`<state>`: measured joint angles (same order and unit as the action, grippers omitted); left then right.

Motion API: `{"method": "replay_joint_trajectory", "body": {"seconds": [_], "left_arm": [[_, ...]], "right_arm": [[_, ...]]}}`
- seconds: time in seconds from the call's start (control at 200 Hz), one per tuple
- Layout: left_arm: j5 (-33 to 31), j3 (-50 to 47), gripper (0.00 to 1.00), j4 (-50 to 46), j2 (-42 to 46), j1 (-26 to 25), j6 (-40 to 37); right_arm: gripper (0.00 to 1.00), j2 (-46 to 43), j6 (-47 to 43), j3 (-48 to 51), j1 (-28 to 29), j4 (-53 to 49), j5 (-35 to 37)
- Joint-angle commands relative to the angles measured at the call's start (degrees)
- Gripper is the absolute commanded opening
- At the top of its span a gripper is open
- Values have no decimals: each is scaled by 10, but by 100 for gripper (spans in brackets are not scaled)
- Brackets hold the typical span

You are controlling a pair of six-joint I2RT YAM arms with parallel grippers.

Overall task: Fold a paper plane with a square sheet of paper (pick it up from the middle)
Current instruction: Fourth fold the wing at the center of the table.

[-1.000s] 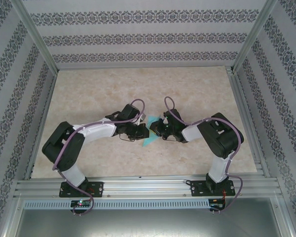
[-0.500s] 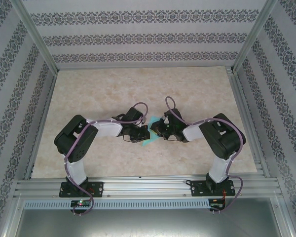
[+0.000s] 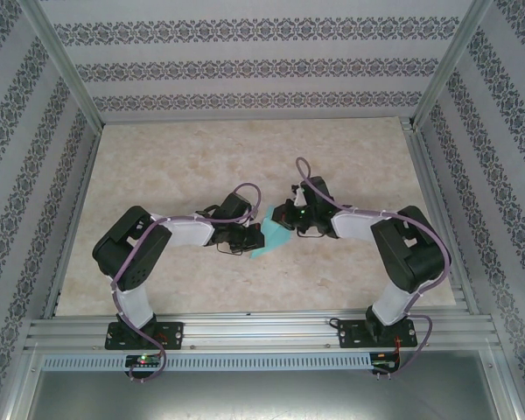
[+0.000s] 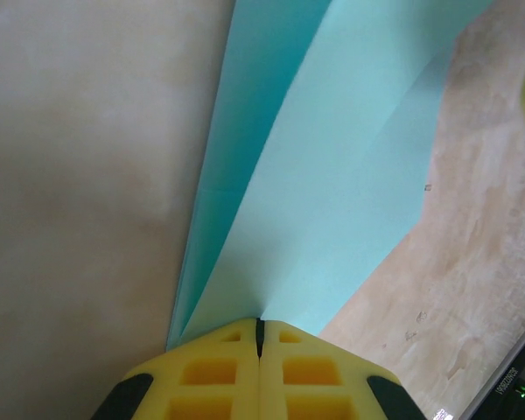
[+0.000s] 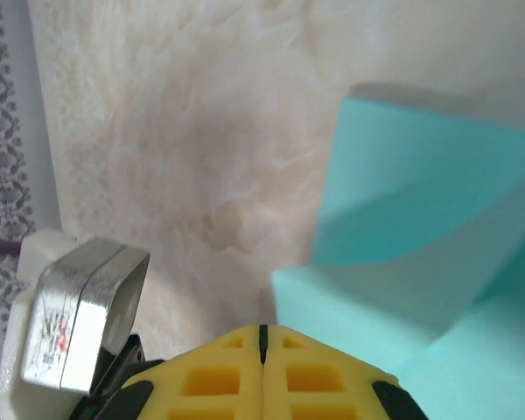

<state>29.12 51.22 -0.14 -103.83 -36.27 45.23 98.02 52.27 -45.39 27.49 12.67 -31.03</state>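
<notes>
The turquoise sheet of paper (image 3: 271,241) lies folded into long layered flaps between the two grippers at mid-table. My left gripper (image 3: 252,238) is shut on its near-left end. In the left wrist view the paper (image 4: 332,157) fans out from a crease pinched right at the closed yellow fingertips (image 4: 259,325). My right gripper (image 3: 286,220) sits at the paper's far right edge, shut. In the right wrist view a paper (image 5: 420,219) corner lies just right of the closed tips (image 5: 262,331) and runs under one finger, not between the jaws.
The beige marbled table (image 3: 175,166) spreads out on all sides. Aluminium frame rails (image 3: 262,331) run along the near edge and patterned walls close the other sides. A silver box on a white mount (image 5: 79,324) shows at the right wrist view's lower left.
The right gripper has pulled back and up toward the far right and its jaws have closed fully. The paper now spreads wider between the grippers. The left gripper stays shut on it.
</notes>
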Motion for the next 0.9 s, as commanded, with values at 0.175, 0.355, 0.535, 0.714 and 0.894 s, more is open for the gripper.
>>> {"method": "replay_joint_trajectory", "body": {"seconds": [0.175,0.355,0.535,0.714,0.894], "left_arm": [[-38,-7,0,-93,-38,0,-22],[-41,-16,0,-92,-38,0,-22],[-29,-25,0,-80,-46,0,-22],[-26,-25,0,-80,-48,0,-24],[-24,-27,0,-76,-46,0,-23]], "right_arm": [[3,76,6,-13,20,29,8],[3,84,-21,-1,-31,8,41],[5,89,-68,-34,-79,-53,49],[6,106,-87,-59,-119,-76,42],[6,103,-103,-98,-129,-107,31]]}}
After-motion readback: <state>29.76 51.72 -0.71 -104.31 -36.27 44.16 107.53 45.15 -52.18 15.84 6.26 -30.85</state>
